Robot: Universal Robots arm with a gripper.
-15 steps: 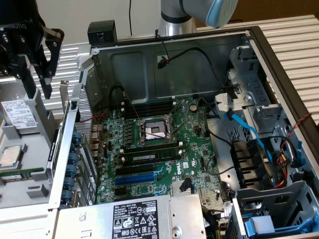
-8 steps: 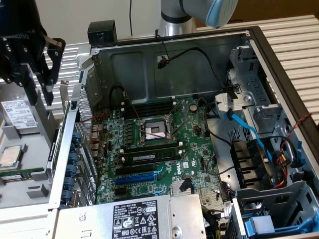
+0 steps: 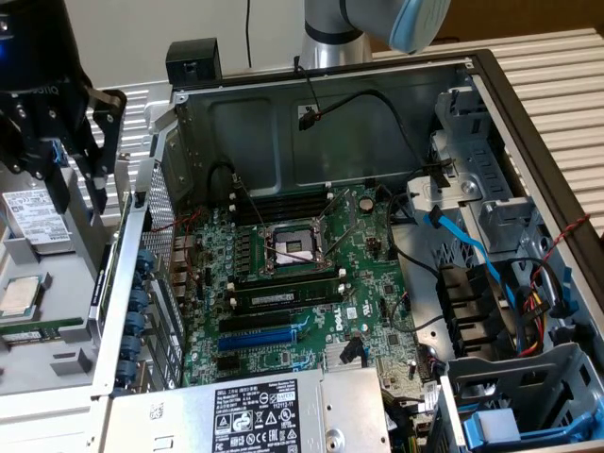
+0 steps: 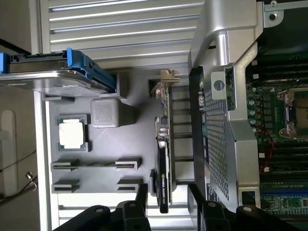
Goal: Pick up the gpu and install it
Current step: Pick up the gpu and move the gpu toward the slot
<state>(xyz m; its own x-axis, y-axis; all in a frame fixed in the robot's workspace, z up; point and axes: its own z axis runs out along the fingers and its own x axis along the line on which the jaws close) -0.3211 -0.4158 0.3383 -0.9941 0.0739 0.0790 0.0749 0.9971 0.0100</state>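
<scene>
Claw (image 4: 168, 192) is spread open with nothing grabbed, around 10 o'clock in the exterior view, straddling the near end of the gpu (image 4: 163, 144). Card stands on edge in the parts tray (image 4: 101, 144), long axis running straight away from the claw, alongside the case (image 4: 216, 144). Looks light, stiff and fragile, so I'd pinch the cooler block.

gripper (image 4: 167, 188) facing down, fingers (image 4: 142, 195) spread apart, arm (image 3: 326, 42) overhead
</scene>
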